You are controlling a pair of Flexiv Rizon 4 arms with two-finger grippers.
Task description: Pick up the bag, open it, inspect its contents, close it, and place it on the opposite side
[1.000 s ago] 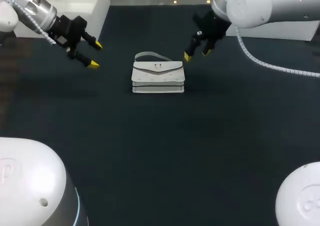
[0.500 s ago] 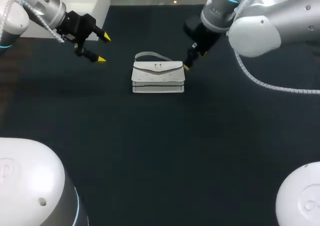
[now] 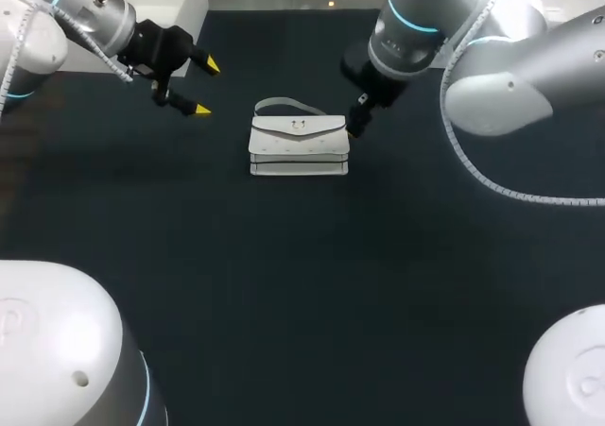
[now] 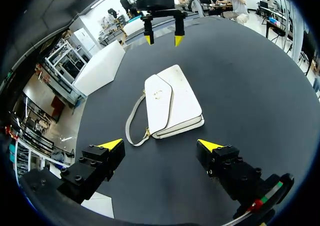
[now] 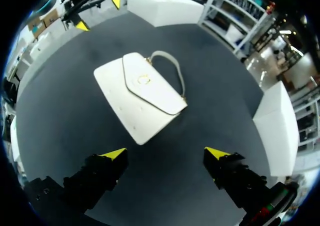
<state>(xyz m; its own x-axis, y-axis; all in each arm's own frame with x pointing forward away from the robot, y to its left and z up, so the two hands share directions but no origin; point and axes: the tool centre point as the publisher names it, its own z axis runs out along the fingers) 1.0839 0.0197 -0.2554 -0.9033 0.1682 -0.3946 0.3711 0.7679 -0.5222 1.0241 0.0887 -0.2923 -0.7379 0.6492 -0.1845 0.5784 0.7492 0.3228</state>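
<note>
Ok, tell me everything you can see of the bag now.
The bag is a white handbag, leather-looking, lying flat on the table, front up. Its pointed flap is closed, with a small metal clasp at the middle. A pale strap loops out from its top edge onto the table. Nothing touches it: the jaws of the right arm hang open by its right end, those of the left arm open off to its left.

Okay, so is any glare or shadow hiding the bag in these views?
Head view: the bag is evenly lit, no glare or shadow across it. Left wrist view: it stands out bright on the dark table. Right wrist view: fully lit, its clasp visible.
</note>
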